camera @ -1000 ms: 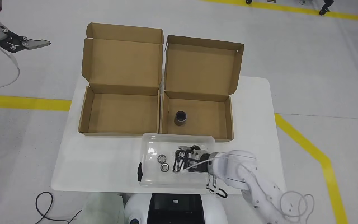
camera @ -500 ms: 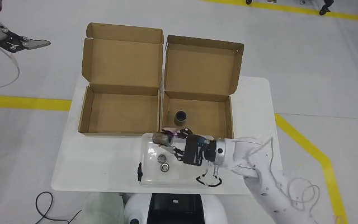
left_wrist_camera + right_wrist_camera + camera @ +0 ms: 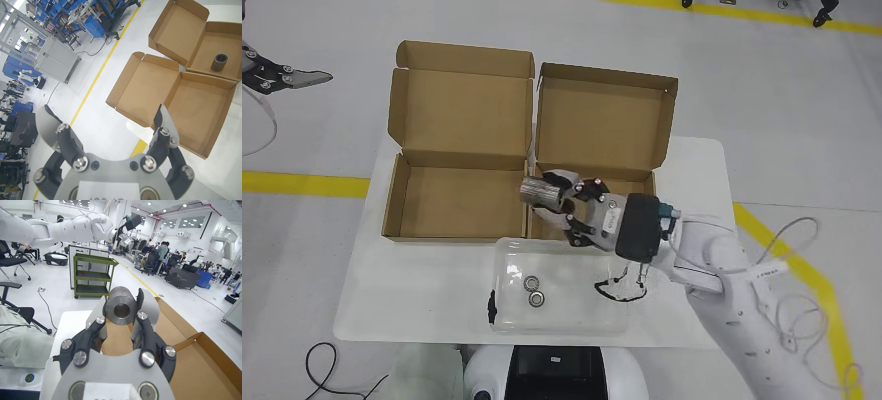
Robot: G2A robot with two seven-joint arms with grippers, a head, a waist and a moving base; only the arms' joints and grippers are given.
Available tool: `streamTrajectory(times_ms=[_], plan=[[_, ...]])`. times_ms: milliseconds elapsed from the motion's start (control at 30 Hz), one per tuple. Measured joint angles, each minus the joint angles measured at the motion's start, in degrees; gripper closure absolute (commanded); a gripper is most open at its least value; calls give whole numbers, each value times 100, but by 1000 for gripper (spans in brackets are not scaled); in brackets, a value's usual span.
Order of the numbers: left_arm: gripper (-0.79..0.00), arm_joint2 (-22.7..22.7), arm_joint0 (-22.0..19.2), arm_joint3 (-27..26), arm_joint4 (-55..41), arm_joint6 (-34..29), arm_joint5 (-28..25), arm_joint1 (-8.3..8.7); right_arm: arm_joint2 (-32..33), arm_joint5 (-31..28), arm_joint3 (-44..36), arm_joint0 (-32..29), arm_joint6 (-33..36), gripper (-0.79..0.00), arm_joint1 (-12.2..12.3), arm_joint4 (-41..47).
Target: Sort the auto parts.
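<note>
Nearest, at the near edge of the table (image 3: 702, 200): a clear bin (image 3: 577, 308). Inside, toward its left end, a ring (image 3: 530, 282) and a second ring (image 3: 538, 298), both lying flat, just beside each other.

Just beyond the bin, raised above the table: right gripper (image 3: 547, 191), jaws clamped on a steel sleeve (image 3: 532, 187). Held on its side, bore open and seen end-on from the right wrist, black pads (image 3: 140, 298) pressed against its flanks. From above, hangs over the walls where the two boxes meet, free end pointing toward the left box (image 3: 457, 205).

Next out, side by side and touching: left box and right box (image 3: 627, 215), both brown card, lids folded back on the far side. In the right box, seen from the left wrist: a dark sleeve (image 3: 219, 63), upright, open end up, near the wall next to the left box, apart from the held one.

Farthest, well off the table to the left, over the pale floor (image 3: 792, 80) with a yellow line (image 3: 302, 184) running below: left gripper (image 3: 103, 111), jaws wide apart, fingertips aimed nearly level toward the left box's outer corner.
</note>
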Motion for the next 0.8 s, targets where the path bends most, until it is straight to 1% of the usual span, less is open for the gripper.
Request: streamTrajectory(times_ms=[200,400,600,800], plan=[[-785,0,0,0,0,0,0,0,18,145,-186,236,4,0,-34,122],[-785,0,0,0,0,0,0,0,75,274,-440,307,-94,0,-52,88],[-785,0,0,0,0,0,0,0,78,181,-611,280,-149,0,-50,-82],[-785,0,0,0,0,0,0,0,58,268,-689,93,-32,0,-34,-404]])
